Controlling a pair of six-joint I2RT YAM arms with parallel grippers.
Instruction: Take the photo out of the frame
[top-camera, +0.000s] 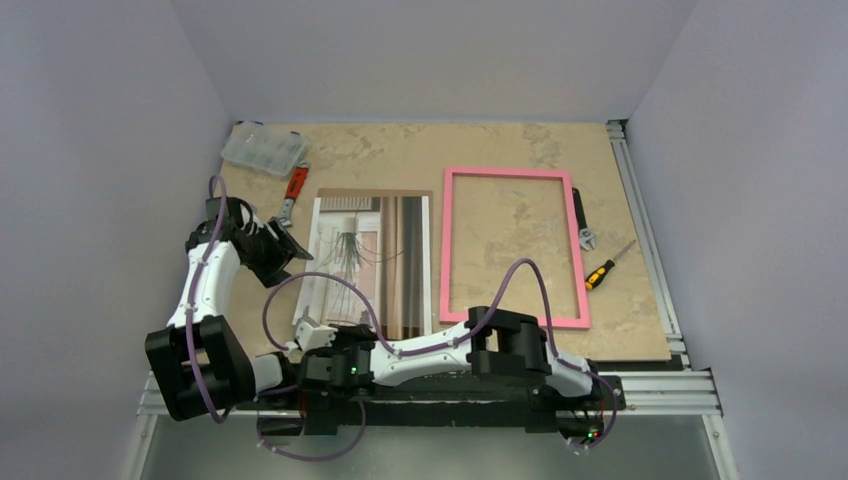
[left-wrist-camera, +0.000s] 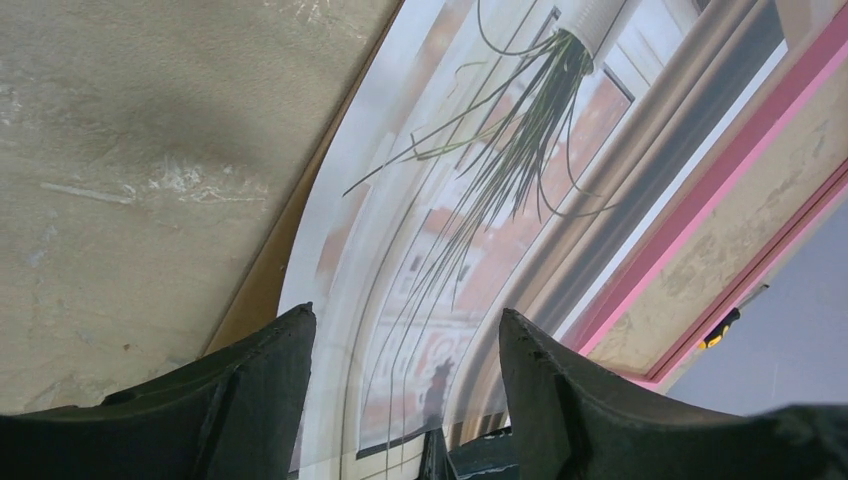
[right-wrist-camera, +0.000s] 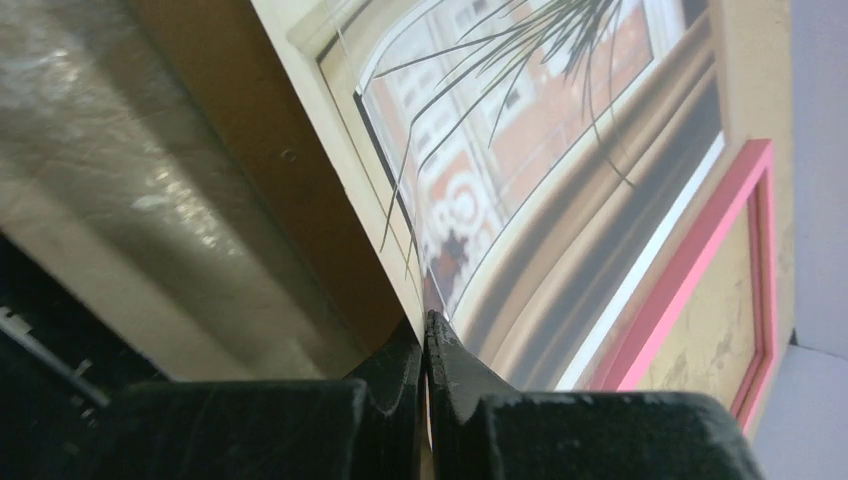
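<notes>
Pink frame (top-camera: 510, 172) lies beside the photo (top-camera: 370, 250), whose near edge the right fingers (right-wrist-camera: 470, 390) pinch; left fingers (left-wrist-camera: 250, 370) apart.

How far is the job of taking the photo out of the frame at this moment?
Done: the thin pink rectangular frame lies empty, beside the printed plant photo, which rests on the brown fibreboard backing. In hand: the right fingers are shut on the photo's near edge; the left fingers stand open above it. Left: lifting the photo off the backing.
</notes>
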